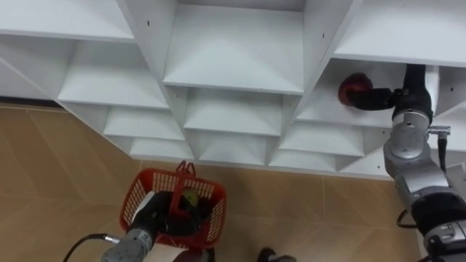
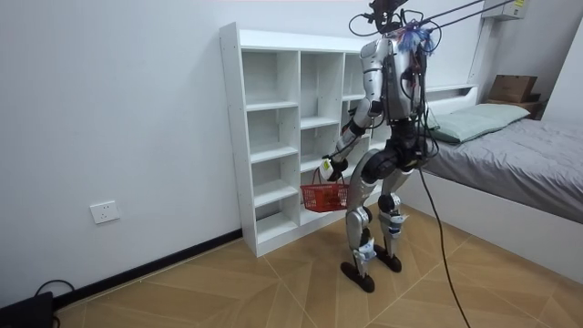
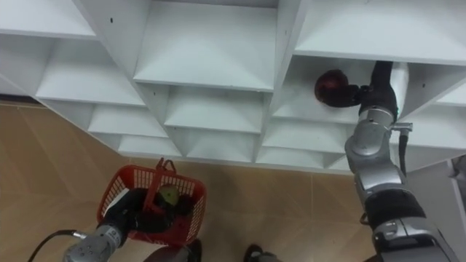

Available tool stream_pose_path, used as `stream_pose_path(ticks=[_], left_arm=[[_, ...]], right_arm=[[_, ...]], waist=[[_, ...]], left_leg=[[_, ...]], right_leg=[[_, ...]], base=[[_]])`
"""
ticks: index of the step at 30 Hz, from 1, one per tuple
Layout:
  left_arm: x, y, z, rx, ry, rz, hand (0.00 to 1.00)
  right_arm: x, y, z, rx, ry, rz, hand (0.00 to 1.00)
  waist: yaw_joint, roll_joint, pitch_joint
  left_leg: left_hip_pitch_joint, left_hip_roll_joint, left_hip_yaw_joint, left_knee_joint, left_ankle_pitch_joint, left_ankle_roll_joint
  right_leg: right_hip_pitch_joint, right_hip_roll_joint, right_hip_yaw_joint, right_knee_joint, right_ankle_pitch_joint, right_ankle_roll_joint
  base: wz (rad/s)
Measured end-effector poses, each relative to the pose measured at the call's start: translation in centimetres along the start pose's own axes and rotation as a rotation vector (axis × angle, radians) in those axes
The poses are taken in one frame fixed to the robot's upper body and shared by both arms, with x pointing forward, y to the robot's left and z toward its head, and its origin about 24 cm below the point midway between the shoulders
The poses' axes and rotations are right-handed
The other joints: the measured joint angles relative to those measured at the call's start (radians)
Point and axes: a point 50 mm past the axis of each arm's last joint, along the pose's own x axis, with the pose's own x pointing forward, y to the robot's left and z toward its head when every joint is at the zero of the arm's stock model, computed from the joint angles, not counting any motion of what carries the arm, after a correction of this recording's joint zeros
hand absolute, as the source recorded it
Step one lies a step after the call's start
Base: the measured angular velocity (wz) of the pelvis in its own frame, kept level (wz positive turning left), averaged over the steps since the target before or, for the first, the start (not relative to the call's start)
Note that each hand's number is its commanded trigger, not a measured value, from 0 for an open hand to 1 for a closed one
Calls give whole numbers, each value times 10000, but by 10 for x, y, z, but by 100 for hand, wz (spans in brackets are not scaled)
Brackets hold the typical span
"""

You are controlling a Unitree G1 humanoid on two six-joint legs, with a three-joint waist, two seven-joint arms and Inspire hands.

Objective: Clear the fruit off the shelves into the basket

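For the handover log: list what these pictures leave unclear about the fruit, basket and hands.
- Eye views: whether the right hand grips the red fruit or only touches it; both dark, small.
- Eye views: basket contents beside the green fruit, covered by the left hand.
- Room view: closet compartments behind the robot, blocked by its body.

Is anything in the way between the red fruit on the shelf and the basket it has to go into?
Nothing visible blocks it. The right hand is at the red fruit in an open shelf compartment; the basket hangs from the left hand, lower left. Its handle and the left hand cross the opening, beside a green fruit.
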Motion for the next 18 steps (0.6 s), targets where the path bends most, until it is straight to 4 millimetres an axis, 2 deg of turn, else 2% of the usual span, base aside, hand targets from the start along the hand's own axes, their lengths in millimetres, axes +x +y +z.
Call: stream_pose_path(ticks=[18], left_arm=[[3, -11, 6, 434, -133, -363, 100]], right_arm=[[0, 0, -2, 795, 445, -155, 0]], waist=[[33, -108, 29]], left_leg=[[-347, -24, 25, -246, 53, 29]], right_leg=[[-392, -2, 27, -162, 29, 40]], base=[[0]])
